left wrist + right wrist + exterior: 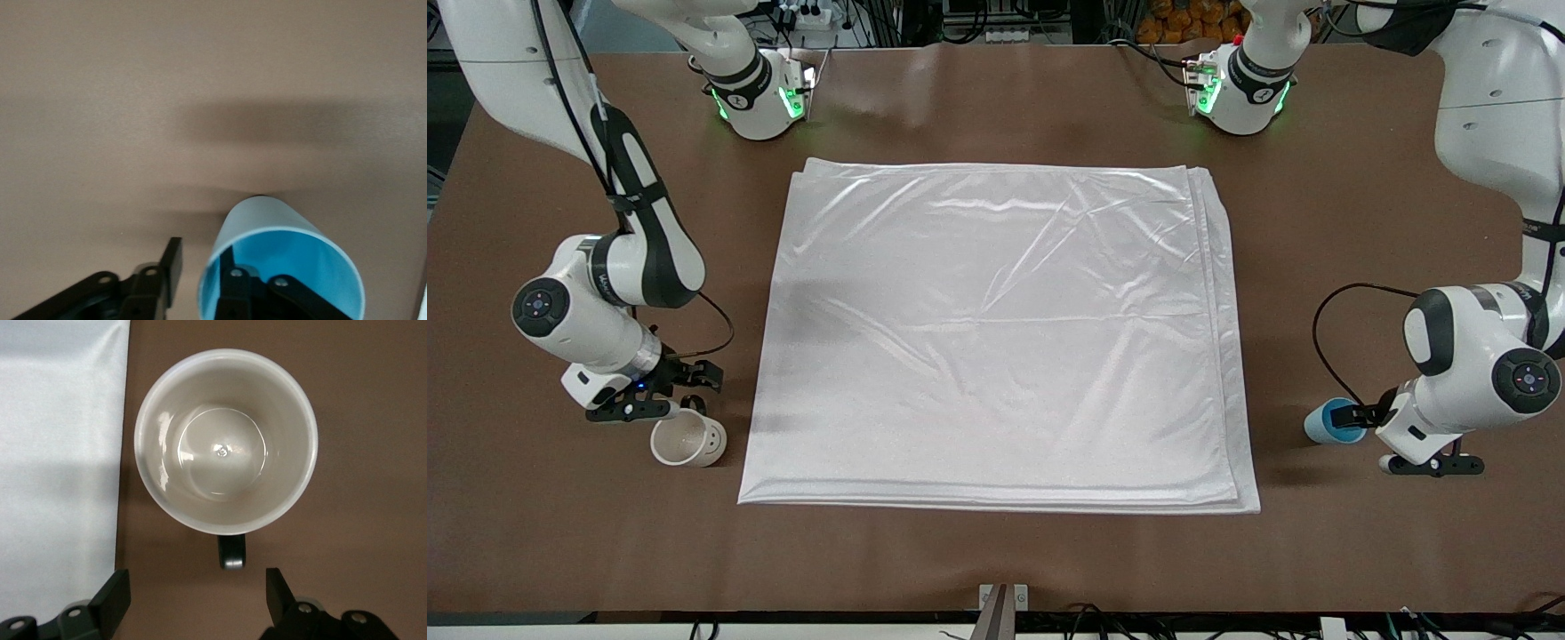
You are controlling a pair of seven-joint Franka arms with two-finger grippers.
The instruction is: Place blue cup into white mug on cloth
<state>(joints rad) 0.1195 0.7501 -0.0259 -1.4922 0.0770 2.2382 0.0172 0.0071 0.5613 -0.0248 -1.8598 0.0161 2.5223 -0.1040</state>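
The white mug [687,440] stands on the brown table beside the cloth [996,338], at the right arm's end. My right gripper [679,397] is just above it, open; in the right wrist view the mug [225,440] is seen from above, its black handle [231,553] pointing toward the gap between the open fingers [197,597]. The blue cup [1334,420] is on the table at the left arm's end. My left gripper [1358,415] is open at its rim: one finger [233,287] is inside the cup [280,227], the other [172,263] outside, a gap away from the wall.
The cloth lies flat across the middle of the table, with nothing on it; its edge shows in the right wrist view [60,453]. Both arm bases stand along the table edge farthest from the front camera. Bare brown table [996,551] surrounds the cloth.
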